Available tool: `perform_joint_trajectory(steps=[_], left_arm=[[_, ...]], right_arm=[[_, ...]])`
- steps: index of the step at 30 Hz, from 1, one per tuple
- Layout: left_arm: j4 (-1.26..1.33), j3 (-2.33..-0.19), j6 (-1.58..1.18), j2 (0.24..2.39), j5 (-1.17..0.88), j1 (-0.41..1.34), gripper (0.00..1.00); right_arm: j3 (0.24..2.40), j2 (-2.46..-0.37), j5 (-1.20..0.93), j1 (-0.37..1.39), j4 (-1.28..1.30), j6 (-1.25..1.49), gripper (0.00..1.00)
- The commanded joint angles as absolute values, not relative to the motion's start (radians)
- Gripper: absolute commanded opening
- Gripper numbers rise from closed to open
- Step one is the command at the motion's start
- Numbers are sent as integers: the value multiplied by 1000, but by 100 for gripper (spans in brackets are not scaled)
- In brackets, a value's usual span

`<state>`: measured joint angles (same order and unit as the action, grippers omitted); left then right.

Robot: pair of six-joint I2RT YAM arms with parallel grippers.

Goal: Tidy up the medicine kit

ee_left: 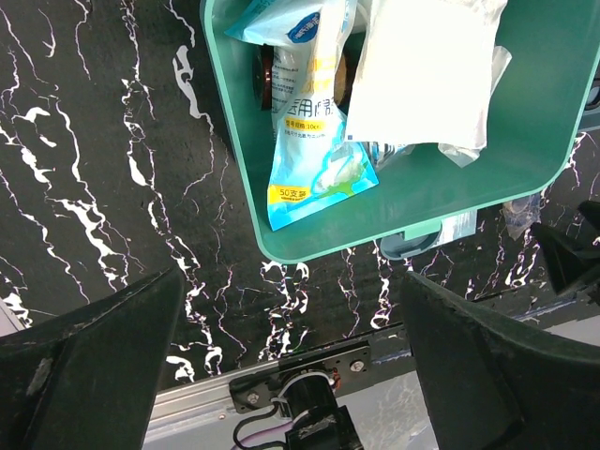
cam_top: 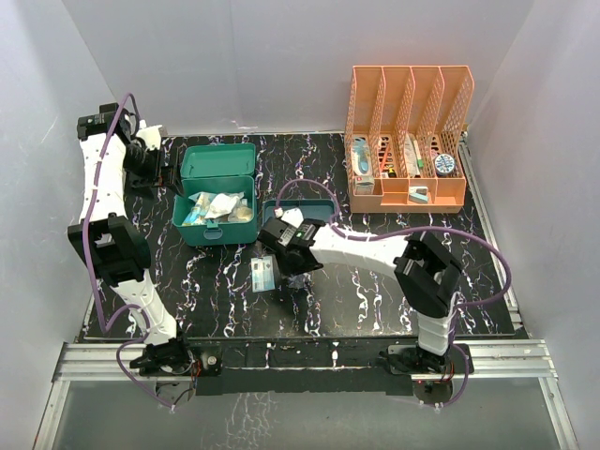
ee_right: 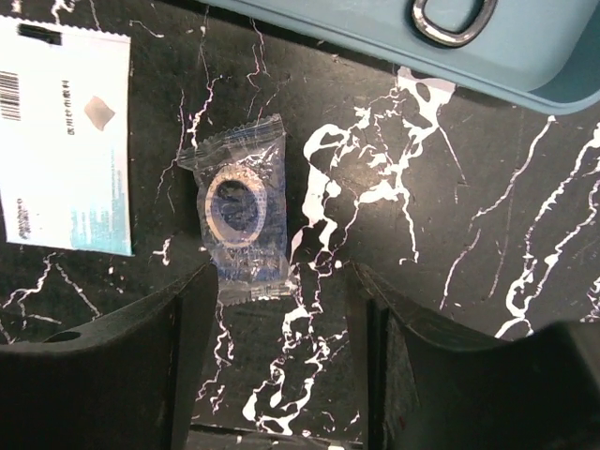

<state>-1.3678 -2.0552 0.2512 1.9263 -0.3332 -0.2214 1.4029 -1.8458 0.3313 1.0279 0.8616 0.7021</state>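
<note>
The medicine kit (cam_top: 217, 223) is a teal box standing at the back left with its lid (cam_top: 217, 159) raised. In the left wrist view its rim (ee_left: 309, 246) surrounds a blue-and-yellow pouch (ee_left: 309, 122) and a white packet (ee_left: 422, 75). My left gripper (cam_top: 157, 169) hovers open and empty just outside the kit's left side, with its fingers (ee_left: 94, 366) wide apart. My right gripper (cam_top: 284, 251) points down at the table, open. Just ahead of its left finger (ee_right: 187, 356) lies a small clear sachet (ee_right: 242, 211) with a ring inside, not between the jaws.
A flat blue-grey tray (cam_top: 302, 208) lies right of the kit, its edge (ee_right: 422, 37) just beyond the right gripper. A white-and-blue packet (ee_right: 66, 150) lies on the table left of the sachet. An orange mesh rack (cam_top: 408, 141) holding items stands at the back right.
</note>
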Motion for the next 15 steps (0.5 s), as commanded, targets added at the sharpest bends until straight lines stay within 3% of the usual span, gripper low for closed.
perform_joint_trajectory(steps=[1,15], left_arm=[[-1409,-2085,257,1905,-346,-227,99],[-1415,-2065,269,1901,-351,-227,99]], right_arm=[[1395,-1884,316,1022,774,713,55],[1407,-1970,281,1020,725,701,51]])
